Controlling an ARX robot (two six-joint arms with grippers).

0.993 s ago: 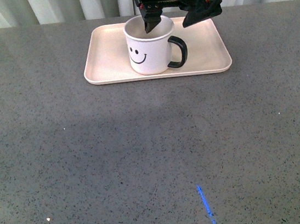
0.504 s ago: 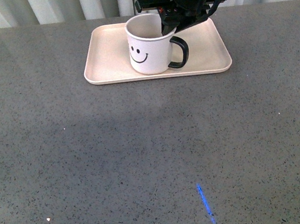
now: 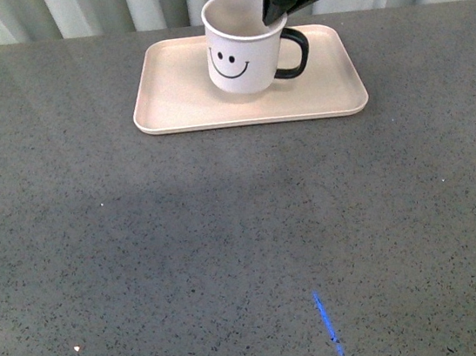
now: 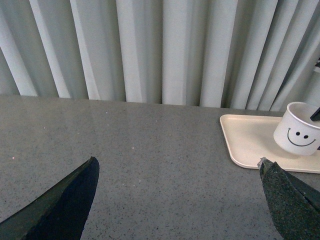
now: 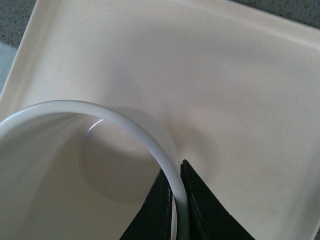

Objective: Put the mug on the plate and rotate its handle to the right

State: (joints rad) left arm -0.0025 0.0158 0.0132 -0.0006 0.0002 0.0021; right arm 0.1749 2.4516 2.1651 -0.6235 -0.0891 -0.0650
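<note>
Grey worktop (image 3: 230, 249), my right jaws clamped on the rim of the white smiley-face mug (image 3: 238, 55), tilted over the pale pink rectangular plate (image 3: 174, 106), glossy black handle (image 3: 304, 50) pointing right, left jaws apart, empty.

**Mug Held at Rim Over Plate**

The mug (image 3: 244, 54) is seen tilted over the pale pink plate (image 3: 185, 106), its rim pinched by the right hand (image 3: 273, 11). The handle (image 3: 296, 52) is turned rightward. The plate is laid on the grey tabletop (image 3: 184, 238).
</note>
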